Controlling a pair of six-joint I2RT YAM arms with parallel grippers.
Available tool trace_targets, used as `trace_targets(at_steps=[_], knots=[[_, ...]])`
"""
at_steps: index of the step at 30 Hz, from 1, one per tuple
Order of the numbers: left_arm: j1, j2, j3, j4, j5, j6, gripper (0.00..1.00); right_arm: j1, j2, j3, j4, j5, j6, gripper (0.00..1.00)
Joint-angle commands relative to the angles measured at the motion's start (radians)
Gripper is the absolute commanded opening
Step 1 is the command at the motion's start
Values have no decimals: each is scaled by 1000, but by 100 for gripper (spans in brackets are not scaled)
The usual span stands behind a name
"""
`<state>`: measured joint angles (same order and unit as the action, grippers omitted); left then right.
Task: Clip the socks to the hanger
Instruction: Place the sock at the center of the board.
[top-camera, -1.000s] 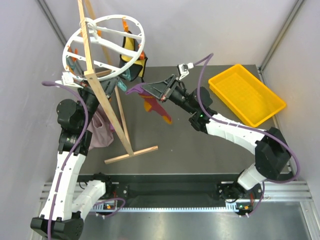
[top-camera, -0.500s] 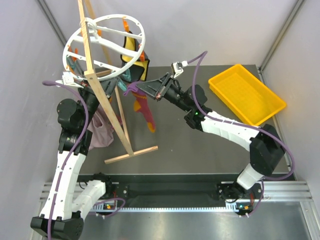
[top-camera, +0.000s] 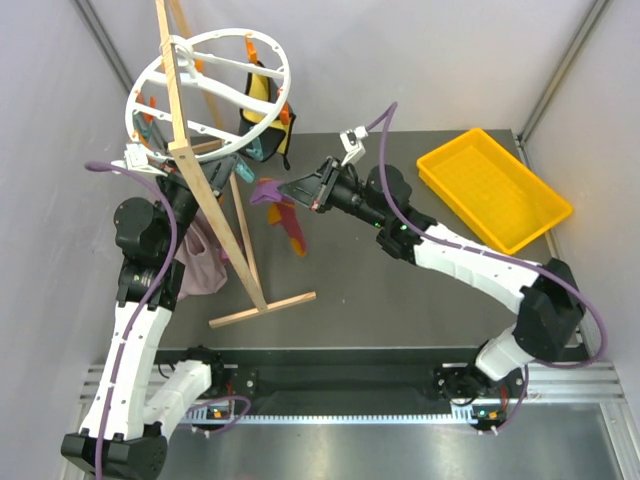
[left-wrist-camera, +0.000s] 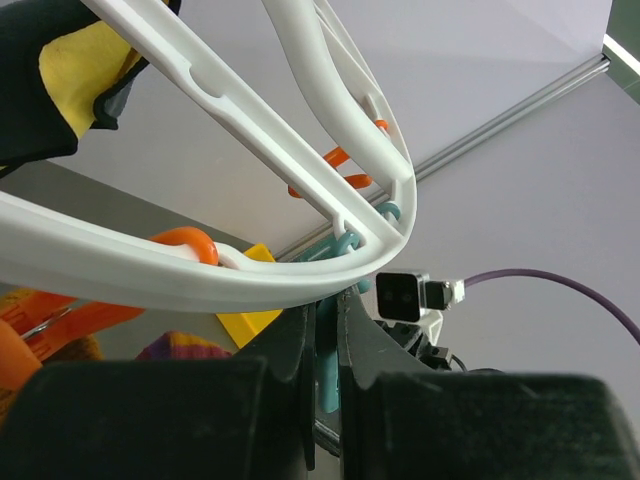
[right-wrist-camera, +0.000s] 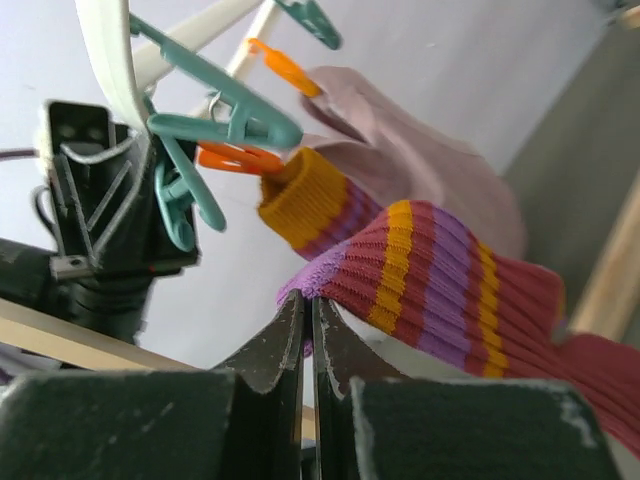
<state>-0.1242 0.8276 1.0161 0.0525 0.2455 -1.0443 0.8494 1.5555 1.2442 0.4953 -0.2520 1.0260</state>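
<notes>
Pinching one sock (right-wrist-camera: 450, 270), right fingers (right-wrist-camera: 265, 365), one teal clip (left-wrist-camera: 328, 385), left fingers (left-wrist-camera: 285, 405), one hanger (left-wrist-camera: 100, 265)

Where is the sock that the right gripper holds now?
In the top view the sock hangs left of centre from the right gripper, beside the wooden stand, near the hanger.

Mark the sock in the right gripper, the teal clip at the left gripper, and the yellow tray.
sock (right-wrist-camera: 450, 270): right wrist view, striped mid-section.
teal clip (left-wrist-camera: 328, 370): left wrist view, its lower handle.
yellow tray (top-camera: 495, 190): top external view, bare floor.
</notes>
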Motion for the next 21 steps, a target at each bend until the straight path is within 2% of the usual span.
trace_targets(at_steps=[1, 5, 9, 10, 11, 13, 14, 15, 21], knots=[[-3, 10, -1, 43, 37, 10, 0, 13, -135, 5, -188, 98, -222, 0], [-3, 15, 1, 44, 41, 13, 0, -4, -237, -18, -319, 247, -378, 0], [-5, 16, 1, 37, 40, 20, 0, -128, -319, -42, -467, 357, -431, 0], [-3, 16, -1, 38, 40, 17, 0, -153, -331, -35, -522, 406, -435, 0], [-3, 15, -1, 37, 41, 15, 0, -177, -356, -29, -575, 524, -429, 0], [-3, 13, -1, 38, 43, 15, 0, -231, -377, -29, -697, 667, -400, 0], [-3, 13, -2, 37, 43, 12, 0, -239, -406, -55, -740, 804, -335, 0], [-3, 13, -4, 35, 43, 12, 0, -243, -420, -80, -739, 842, -313, 0], [-3, 12, -10, 40, 40, 3, 0, -192, -404, -239, -736, 896, -51, 0]])
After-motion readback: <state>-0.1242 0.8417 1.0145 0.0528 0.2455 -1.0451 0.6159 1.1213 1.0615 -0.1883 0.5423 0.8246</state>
